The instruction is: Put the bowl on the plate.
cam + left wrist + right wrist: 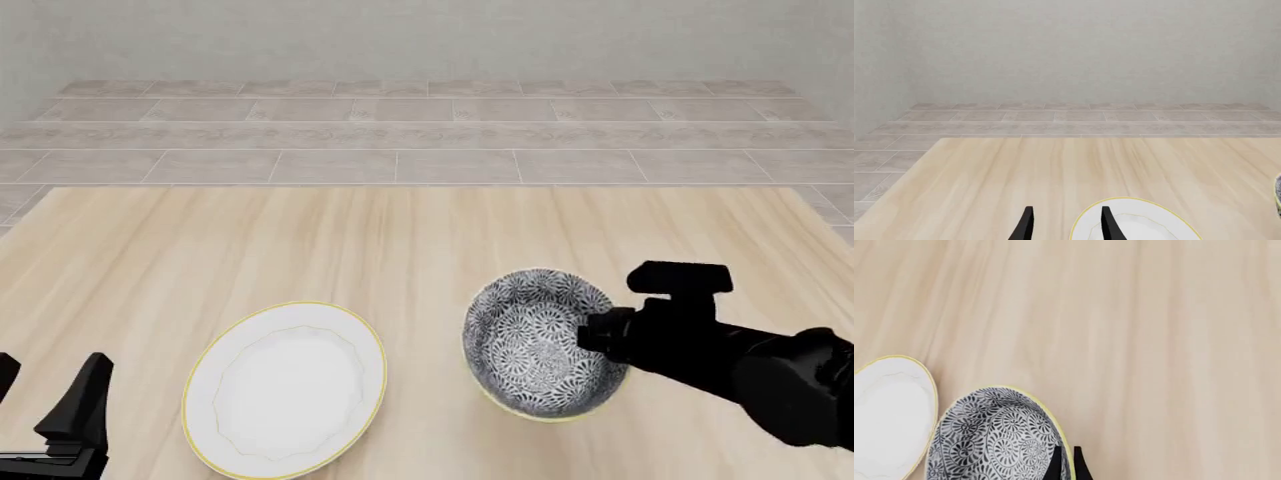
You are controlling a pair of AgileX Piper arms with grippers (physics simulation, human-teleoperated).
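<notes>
A: Why does the right pincer (1065, 463) sit on the bowl's right rim?

B: Its fingers are closed thin on that wall, one inside, one outside, so the bowl (545, 343) can be carried left to the plate (284, 388) just beside it on the bench (400, 240).

A: And the left pincer (1067, 225)?

B: Open, holding nothing, near the plate's left side.
</notes>
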